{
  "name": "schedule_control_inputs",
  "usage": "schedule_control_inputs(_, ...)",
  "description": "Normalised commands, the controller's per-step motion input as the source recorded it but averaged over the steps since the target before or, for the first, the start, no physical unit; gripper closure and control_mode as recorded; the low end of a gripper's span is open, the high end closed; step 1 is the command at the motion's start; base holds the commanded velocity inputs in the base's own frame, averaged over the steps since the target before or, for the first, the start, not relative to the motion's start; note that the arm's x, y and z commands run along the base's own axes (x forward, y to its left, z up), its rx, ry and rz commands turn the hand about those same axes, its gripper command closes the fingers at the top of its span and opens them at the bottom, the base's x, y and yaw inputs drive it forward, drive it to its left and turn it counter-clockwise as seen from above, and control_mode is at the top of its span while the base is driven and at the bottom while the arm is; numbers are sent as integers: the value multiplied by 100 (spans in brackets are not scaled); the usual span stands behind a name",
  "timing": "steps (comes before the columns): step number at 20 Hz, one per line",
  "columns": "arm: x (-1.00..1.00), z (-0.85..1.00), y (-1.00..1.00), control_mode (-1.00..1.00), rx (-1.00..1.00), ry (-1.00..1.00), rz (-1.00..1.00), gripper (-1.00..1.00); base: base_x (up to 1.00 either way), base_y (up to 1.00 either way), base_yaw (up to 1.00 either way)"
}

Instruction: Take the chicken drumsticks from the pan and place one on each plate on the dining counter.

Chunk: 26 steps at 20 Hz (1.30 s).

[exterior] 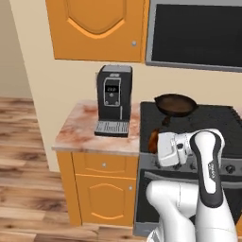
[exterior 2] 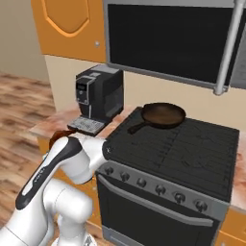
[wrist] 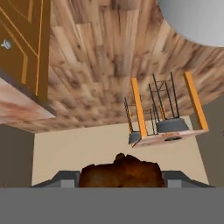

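My gripper (exterior: 153, 142) is shut on a brown chicken drumstick (exterior: 152, 140), held level at the stove's front left corner, away from the pan. In the hand view the drumstick (wrist: 120, 172) sits between the grey fingers (wrist: 65, 179). From the right base view the gripper (exterior 2: 58, 137) and drumstick (exterior 2: 57, 135) show at the arm's left end. The dark pan (exterior: 176, 104) (exterior 2: 162, 114) rests on the stove's back left burner, handle toward the front. The dining counter (wrist: 168, 136) appears far off, upside down, on orange legs. The plates are out of view.
A black coffee machine (exterior: 113, 100) (exterior 2: 98, 96) stands on the marbled worktop (exterior: 80, 132) left of the black stove (exterior: 198, 125) (exterior 2: 178, 144). Orange cabinets (exterior: 101, 184) sit below and above. A dark microwave (exterior: 196, 33) hangs over the stove. Wire-legged stools (wrist: 170, 124) stand by the dining counter.
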Motion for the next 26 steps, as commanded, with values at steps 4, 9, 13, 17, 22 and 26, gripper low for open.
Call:
schedule_control_inputs(4,0,0,0,100,0,0,0,100,-2,100,5)
schedule_control_inputs(9,0,0,0,100,0,0,0,100,6,100,15)
schedule_control_inputs(13,0,0,0,100,0,0,0,100,4,100,13)
schedule_control_inputs(17,0,0,0,100,0,0,0,100,8,100,12)
schedule_control_inputs(22,0,0,0,100,0,0,0,100,13,100,9)
schedule_control_inputs(26,0,0,0,100,0,0,0,100,36,100,15)
